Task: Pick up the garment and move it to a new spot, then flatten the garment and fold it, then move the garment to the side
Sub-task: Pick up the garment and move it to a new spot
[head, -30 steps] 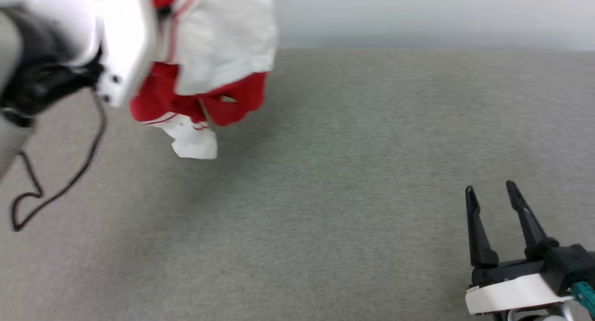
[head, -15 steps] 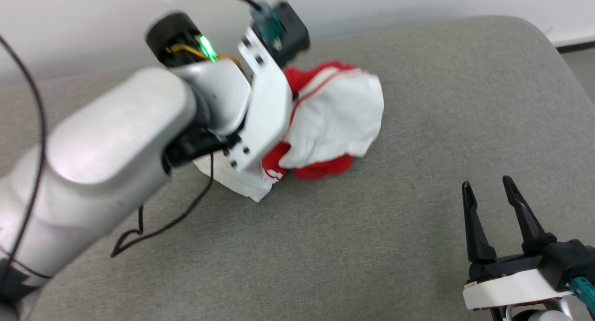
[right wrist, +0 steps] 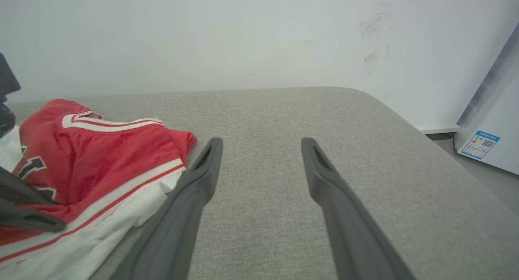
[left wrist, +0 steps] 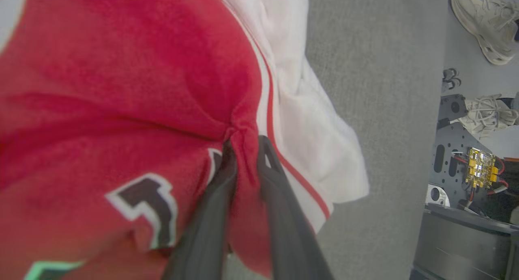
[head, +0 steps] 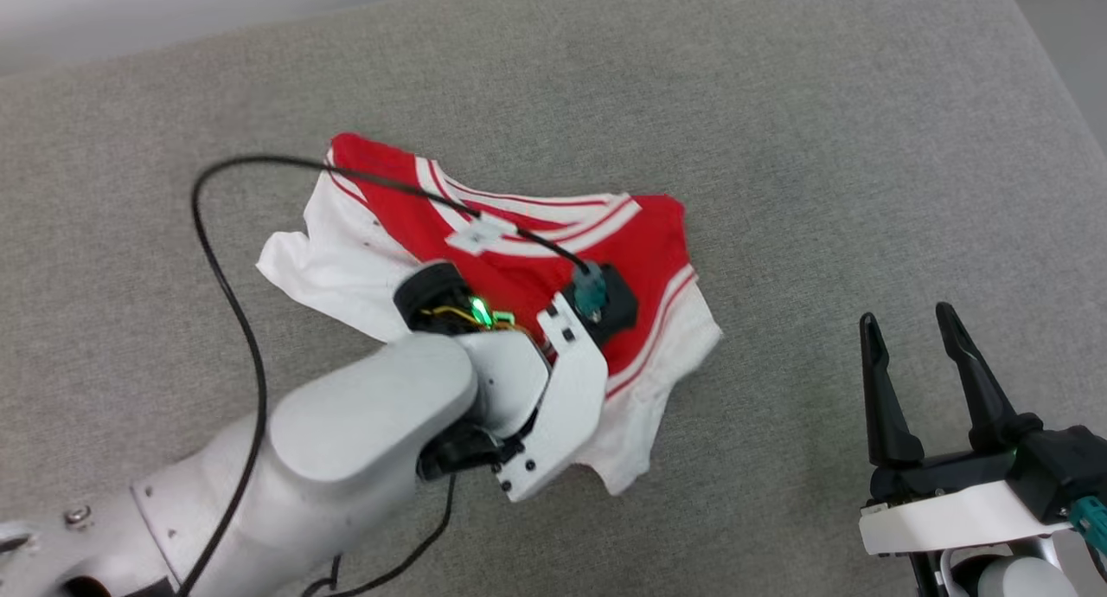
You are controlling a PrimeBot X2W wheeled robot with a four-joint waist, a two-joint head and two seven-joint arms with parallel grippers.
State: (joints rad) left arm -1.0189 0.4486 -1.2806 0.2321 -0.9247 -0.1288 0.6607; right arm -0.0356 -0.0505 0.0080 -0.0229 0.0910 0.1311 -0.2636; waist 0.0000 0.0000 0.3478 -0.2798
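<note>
**Garment down on the table, left gripper still pinching it**

Nearest me, my right gripper [head: 905, 316] sits low right in the head view. Its fingers are spread, it holds nothing, and it is over bare table [head: 822, 147], clear of the garment. It is as wide open as a second ago.

Next out, my left arm [head: 372, 424] reaches over the cloth with the wrist tipped down and its black cable [head: 216, 277] looping to the left. In the left wrist view my left gripper [left wrist: 246, 142] is clamped on a small ridge of red fabric. The pinch is just beside the red-white stripe and the white sleeve, with a black white-outlined letter [left wrist: 142, 199] close by.

The garment [head: 644, 242] has changed. A second ago it hung bunched in the air from this gripper, and half a second ago it was touching down as a heap. Now it lies spread on the table, front up, with the striped collar toward the far side and white sleeves at left and near right. The head camera tipped down too, so part of the shift in the picture is the camera.

My read is that the move to the new spot is basically done and flattening comes next. The cloth is loose and rumpled, and its edges are wavy. I should let go before lifting, or the pinch will drag it back into a heap.

Farthest out are the table's back edge and the pale wall [right wrist: 202, 36].
</note>
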